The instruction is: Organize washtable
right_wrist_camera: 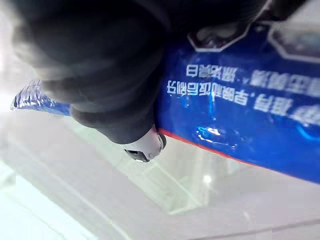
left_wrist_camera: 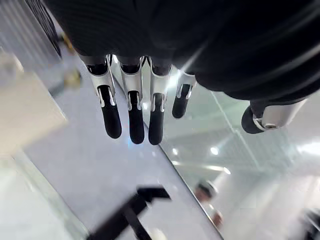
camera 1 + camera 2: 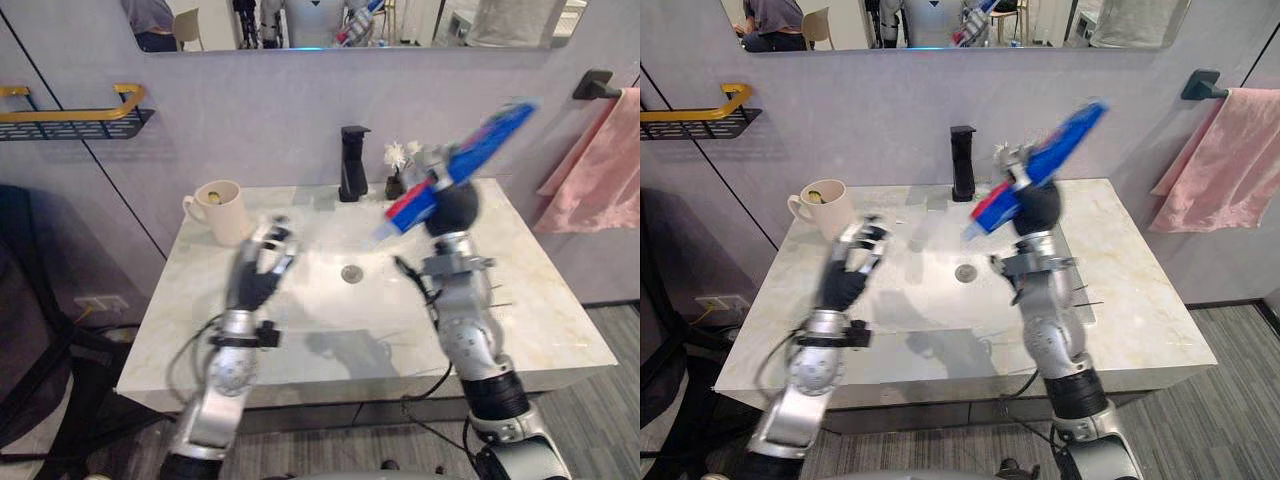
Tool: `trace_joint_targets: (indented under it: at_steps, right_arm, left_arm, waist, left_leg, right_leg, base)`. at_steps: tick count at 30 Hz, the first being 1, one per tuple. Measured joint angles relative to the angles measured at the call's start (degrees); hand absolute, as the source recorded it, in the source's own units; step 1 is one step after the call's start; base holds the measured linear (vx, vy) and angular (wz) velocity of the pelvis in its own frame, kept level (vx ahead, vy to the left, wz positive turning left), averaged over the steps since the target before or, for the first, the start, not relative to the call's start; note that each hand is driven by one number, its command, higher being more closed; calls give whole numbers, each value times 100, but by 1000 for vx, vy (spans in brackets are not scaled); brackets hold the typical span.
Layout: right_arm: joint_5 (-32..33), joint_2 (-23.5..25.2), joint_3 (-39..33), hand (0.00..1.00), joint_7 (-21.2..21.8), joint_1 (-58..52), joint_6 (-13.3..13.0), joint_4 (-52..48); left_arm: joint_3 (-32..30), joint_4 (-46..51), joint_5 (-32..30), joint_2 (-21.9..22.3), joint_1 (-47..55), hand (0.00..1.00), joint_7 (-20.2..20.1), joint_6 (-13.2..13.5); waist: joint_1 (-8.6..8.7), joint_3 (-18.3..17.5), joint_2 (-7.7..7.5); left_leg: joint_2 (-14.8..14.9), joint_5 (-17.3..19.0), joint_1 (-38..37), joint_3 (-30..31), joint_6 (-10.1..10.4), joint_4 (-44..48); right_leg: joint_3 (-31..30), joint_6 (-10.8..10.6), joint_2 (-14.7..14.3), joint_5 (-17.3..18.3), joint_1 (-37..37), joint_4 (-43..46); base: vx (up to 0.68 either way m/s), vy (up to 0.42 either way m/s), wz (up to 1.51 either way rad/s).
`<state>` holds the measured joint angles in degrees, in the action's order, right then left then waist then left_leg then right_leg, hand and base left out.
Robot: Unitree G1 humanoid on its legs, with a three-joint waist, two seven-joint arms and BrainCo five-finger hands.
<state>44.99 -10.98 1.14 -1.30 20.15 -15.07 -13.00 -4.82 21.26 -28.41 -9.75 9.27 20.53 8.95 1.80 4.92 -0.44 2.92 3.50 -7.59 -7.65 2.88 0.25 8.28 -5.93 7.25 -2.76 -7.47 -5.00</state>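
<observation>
- Far off to the left of the left hand (image 3: 258,275), a black shelf (image 3: 70,122) with a gold rail hangs on the wall.
- Next, a cream mug (image 3: 225,210) stands on the washtable (image 3: 560,320). It is near the left hand, a bit behind it and to its left.
- The left hand is up over the near left part of the table. Its fingers (image 2: 136,120) are straight and a little apart, and it holds nothing.
- To the right of that hand is the sink's drain (image 3: 350,272). Behind the drain, a black tap (image 3: 352,160) stands by the wall.
- A small dark vase (image 3: 397,182) with white flowers stands beside the tap, just left of the right hand (image 3: 450,203).
- The right hand is up over the right side of the sink. Its fingers are wrapped round a blue, red and white toothpaste tube (image 3: 480,145). The tube is tilted, with one end pointing down toward the sink and the other up and to the right.
- Far to the right of that hand, a pink towel (image 3: 590,175) hangs on the wall.
</observation>
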Motion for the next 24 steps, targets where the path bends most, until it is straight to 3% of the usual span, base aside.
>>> trace_joint_targets:
  at_steps: [4, 7, 10, 13, 18, 24]
  right_arm:
    - [-367, -30, -250, 100, -32, -342, -3, -205]
    - [-696, 1, -403, 100, -162, -644, 57, -200]
    - [-1026, 76, -658, 100, -248, -857, 143, -199]
    - [-1538, 175, -877, 100, -389, -950, 251, -175]
    - [-2055, 278, -1033, 100, -534, -988, 300, 97]
    - [-2549, 279, -1076, 100, -779, -1047, 321, 428]
  left_arm:
    - [-879, 129, 254, 545, 265, 0, 266, 10]
    - [-1595, -136, 849, 939, 515, 0, 431, 5]
    - [-2157, -942, 1445, 1161, 748, 0, 491, -54]
    - [-2591, -2252, 2112, 1392, 1009, 0, 418, -242]
    - [-2710, -3557, 2390, 1420, 1218, 0, 61, -383]
    - [-2559, -4618, 2432, 1408, 1216, 0, -325, -426]
  waist:
    - [-67, -2, 53]
    - [-137, -10, 68]
    - [-270, -10, 65]
    - [-283, -6, 35]
    - [-325, -35, -89]
    - [-545, -33, -157]
  left_leg:
    - [0, -38, -6, 91, 8, -80]
    - [-3, -156, -14, 192, 18, -261]
    - [-4, -202, -29, 248, 21, -358]
    - [-23, -252, -20, 335, 13, -443]
    - [-51, -307, 24, 517, 36, -557]
    - [-131, -343, 195, 749, -7, -531]
  right_leg:
    - [113, -7, -6, 12, -43, -38]
    - [229, -12, -13, 17, -36, -60]
    - [283, -16, -17, 27, -36, -60]
    - [416, -26, 4, 35, -41, -60]
    - [605, -89, 38, 128, -20, -40]
    - [858, -94, 113, 165, -7, -21]
  base:
    - [-4, -21, 14]
    - [-3, -28, 17]
    - [-17, -22, 11]
    - [-22, -7, 13]
    - [-27, -13, 21]
    - [10, 0, 20]
